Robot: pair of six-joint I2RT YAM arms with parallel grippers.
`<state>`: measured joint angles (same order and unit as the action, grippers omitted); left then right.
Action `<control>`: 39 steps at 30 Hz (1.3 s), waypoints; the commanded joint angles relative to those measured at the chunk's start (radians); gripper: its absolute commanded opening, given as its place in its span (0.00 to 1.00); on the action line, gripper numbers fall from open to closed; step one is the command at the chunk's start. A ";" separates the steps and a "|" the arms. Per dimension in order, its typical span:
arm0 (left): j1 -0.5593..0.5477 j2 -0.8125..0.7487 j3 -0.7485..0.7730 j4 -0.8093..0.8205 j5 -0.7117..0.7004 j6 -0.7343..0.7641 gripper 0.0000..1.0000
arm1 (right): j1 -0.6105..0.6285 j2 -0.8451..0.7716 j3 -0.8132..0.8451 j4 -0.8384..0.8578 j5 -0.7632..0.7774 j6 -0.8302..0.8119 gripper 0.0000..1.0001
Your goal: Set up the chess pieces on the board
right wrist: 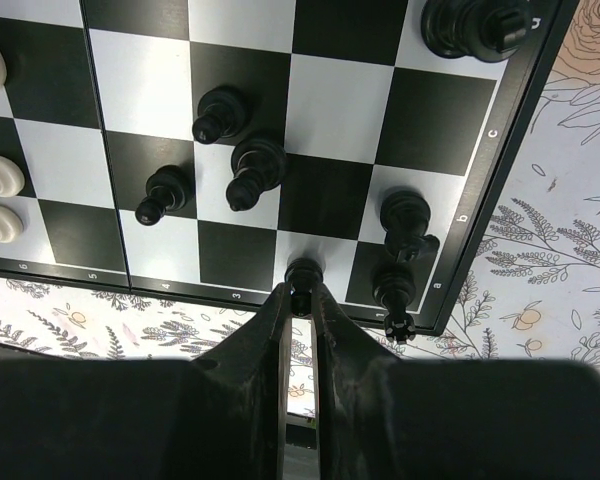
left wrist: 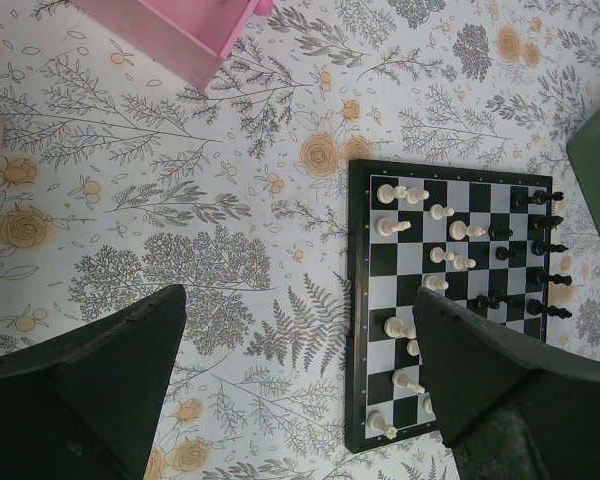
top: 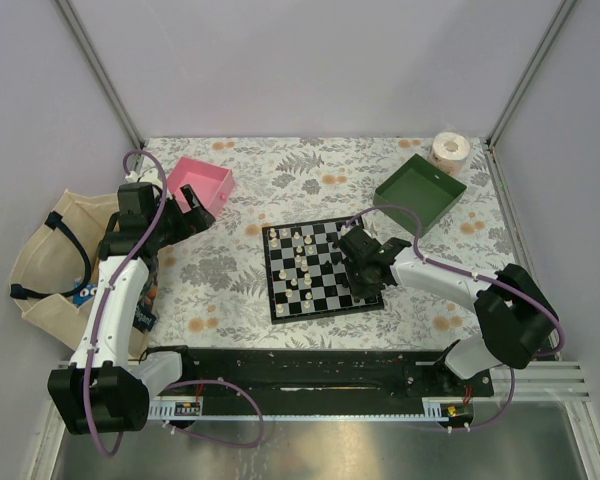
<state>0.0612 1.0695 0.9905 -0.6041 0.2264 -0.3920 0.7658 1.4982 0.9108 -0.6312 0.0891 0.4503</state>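
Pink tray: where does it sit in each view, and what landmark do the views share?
Top external: pink tray upper left, left of the board.
Left wrist: pink tray at the top edge, left of centre.
Right wrist: not in it.
Shared landmark: the board, in all three.

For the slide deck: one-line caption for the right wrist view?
Right gripper shut on a black piece at the edge of the board.

The board is chequered black-and-white, chess pieces done in cream or black, tablecloth printed with grey and orange florals.
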 commanded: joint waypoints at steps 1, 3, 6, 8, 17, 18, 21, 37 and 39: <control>0.008 -0.002 0.013 0.030 0.019 0.005 0.99 | 0.009 -0.020 0.027 0.010 0.044 0.016 0.16; 0.008 -0.002 0.013 0.030 0.019 0.005 0.99 | 0.009 -0.021 0.025 0.008 0.047 0.018 0.16; 0.006 0.000 0.014 0.030 0.022 0.005 0.99 | 0.009 -0.010 0.025 0.007 0.028 0.014 0.16; 0.006 0.000 0.013 0.030 0.022 0.005 0.99 | 0.009 -0.007 0.022 0.010 0.024 0.018 0.16; 0.009 0.001 0.014 0.029 0.024 0.005 0.99 | 0.009 -0.030 0.040 0.014 0.026 0.005 0.37; 0.008 0.003 0.014 0.032 0.024 0.005 0.99 | 0.007 -0.035 0.051 0.013 0.027 -0.002 0.38; 0.009 0.001 0.014 0.030 0.022 0.005 0.99 | 0.009 -0.044 0.086 0.005 0.017 -0.019 0.40; 0.008 0.000 0.016 0.030 0.031 0.008 0.99 | 0.003 0.048 0.184 0.013 0.078 -0.061 0.47; 0.008 -0.003 0.016 0.030 0.031 0.008 0.99 | 0.000 0.060 0.184 0.019 0.075 -0.064 0.47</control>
<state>0.0612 1.0695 0.9905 -0.6041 0.2363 -0.3920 0.7658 1.5360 1.0565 -0.6315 0.1398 0.4046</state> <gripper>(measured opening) 0.988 0.464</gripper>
